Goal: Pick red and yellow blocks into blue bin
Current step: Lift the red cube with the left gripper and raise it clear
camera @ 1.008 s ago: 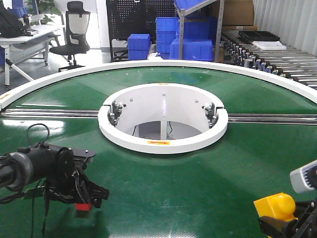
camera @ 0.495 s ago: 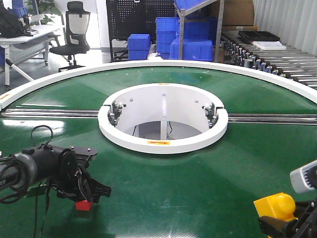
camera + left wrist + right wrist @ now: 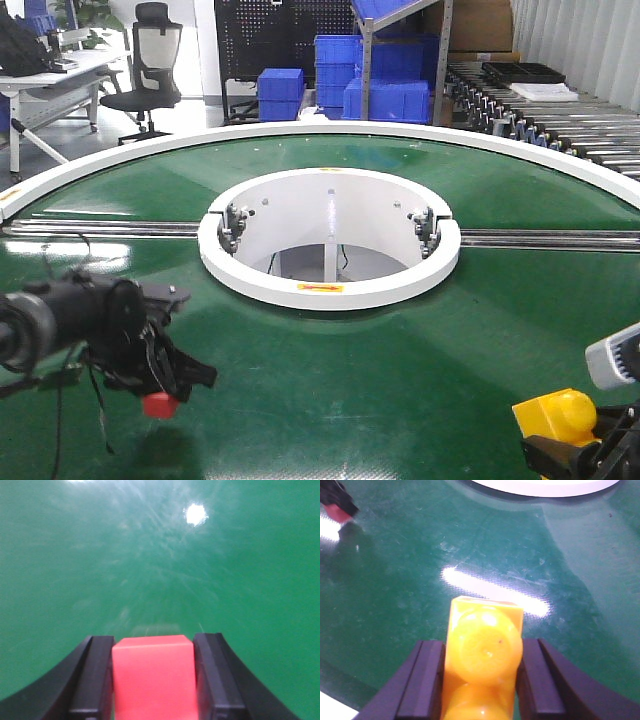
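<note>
There are two arms, two blocks and one round green tabletop [image 3: 400, 380] with a single white ring [image 3: 330, 290] at its centre.

Towards the left of the front edge, the left gripper [image 3: 154, 642] has its black fingers [image 3: 95, 675] clenched on either side of the one red cube [image 3: 152, 680]. The cube fills the gap between them. In the front view it hangs clear of the tabletop, with a faint shadow below it.

At the front right corner, the right gripper [image 3: 482, 645] grasps the one yellow brick [image 3: 485, 625]. Its fingers [image 3: 422, 685] press against the brick's two long sides, and the round studs face the wrist camera.

Half a second ago the red cube sat lower, at or very near the green surface. Now it is raised, and it has shifted a little towards the left edge along with the left arm, which shows motion blur. The yellow brick and the right gripper sit where they were in both earlier frames.
</note>
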`<state>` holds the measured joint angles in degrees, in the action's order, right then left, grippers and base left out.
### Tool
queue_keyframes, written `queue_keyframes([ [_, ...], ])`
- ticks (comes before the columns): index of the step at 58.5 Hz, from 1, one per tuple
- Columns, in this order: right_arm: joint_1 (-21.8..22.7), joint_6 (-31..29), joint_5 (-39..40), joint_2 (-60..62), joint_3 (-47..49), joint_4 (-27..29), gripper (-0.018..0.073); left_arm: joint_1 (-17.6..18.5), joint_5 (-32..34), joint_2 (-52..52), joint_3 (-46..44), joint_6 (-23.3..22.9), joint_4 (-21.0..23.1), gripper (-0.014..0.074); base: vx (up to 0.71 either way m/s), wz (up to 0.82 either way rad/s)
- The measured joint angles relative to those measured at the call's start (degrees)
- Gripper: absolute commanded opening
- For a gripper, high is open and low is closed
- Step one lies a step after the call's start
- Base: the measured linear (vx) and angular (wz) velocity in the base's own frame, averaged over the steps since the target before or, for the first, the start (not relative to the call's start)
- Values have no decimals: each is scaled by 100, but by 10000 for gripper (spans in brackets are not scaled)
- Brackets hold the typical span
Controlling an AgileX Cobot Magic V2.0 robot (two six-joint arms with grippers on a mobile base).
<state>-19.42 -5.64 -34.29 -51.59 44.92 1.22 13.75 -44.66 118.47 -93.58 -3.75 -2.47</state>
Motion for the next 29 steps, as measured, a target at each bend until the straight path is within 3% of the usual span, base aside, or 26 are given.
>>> queue_keyframes([
  [16,0,0,0,0,0,0,255,6,-634,-1672,85,217,35,240,0,0],
  [29,0,0,0,0,0,0,255,6,-491,-3377,1235,266,247,240,0,0],
])
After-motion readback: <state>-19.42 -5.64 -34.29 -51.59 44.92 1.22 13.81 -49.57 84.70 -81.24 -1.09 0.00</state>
